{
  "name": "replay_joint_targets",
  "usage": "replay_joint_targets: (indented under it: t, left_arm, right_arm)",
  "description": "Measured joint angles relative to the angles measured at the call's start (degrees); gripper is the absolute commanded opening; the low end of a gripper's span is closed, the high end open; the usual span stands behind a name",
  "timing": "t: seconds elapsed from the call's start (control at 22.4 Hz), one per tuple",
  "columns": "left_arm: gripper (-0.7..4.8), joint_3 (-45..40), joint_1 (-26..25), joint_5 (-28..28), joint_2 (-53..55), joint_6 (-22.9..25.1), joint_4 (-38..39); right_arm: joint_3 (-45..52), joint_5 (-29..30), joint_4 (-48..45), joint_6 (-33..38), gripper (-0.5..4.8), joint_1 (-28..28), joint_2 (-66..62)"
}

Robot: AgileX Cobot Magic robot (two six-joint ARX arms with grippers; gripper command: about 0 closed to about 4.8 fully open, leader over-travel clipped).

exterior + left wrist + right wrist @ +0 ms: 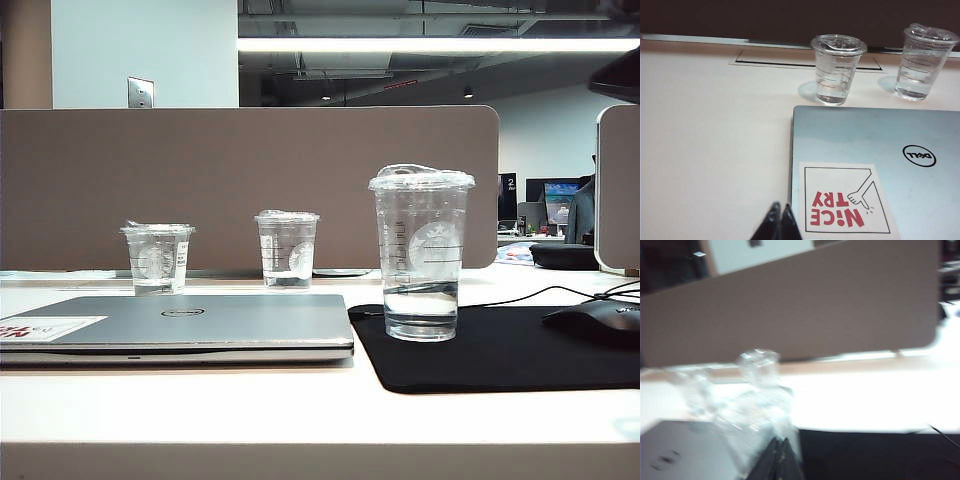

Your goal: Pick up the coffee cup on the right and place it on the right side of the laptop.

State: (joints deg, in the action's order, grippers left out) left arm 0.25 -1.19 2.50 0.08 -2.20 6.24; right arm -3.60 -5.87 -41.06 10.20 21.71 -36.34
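1. Standing upright on the black mat (500,355), the coffee cup (421,255) was just to the right of the laptop (200,325), its clear ribbed plastic holding a shallow layer of clear liquid under a flat clear lid (a pale round logo and printed lines marked its wall).
2. Two shorter clear cups stood behind the laptop on the pale desk (300,410): a squat cup (158,258) and a medium cup (287,248), each lidded and holding some clear liquid.
3. The laptop lay closed, slim and matte silver-grey, with a round logo and a white sticker (842,197) with red lettering.
4. The left claw (779,220) was clenched, its dark tips pressed together over the desk at the laptop's edge, grasping nothing.
5. The right claw (781,456) was also clenched and empty, its view blurred, with the cups smeared ahead of it.
6. A dark mouse (600,322) rested on the mat.
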Motion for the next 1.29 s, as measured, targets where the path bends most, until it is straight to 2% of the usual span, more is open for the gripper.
replay_joint_targets:
  t: [0.18, 0.49, 1.29]
  left_arm:
    - [-0.05, 0.0, 0.0, 0.02, 0.0, 0.0, 0.0]
    - [-0.05, 0.0, 0.0, 0.02, 0.0, 0.0, 0.0]
    - [-0.05, 0.0, 0.0, 0.02, 0.0, 0.0, 0.0]
  right_arm:
    - [-2.84, -5.75, 16.2, -2.56, -0.05, -0.07, 9.09]
    - [-3.21, -6.14, 24.37, -4.48, -0.04, -0.07, 17.99]
    - [-3.13, -5.88, 27.78, -4.5, -0.04, -0.79, 21.84]
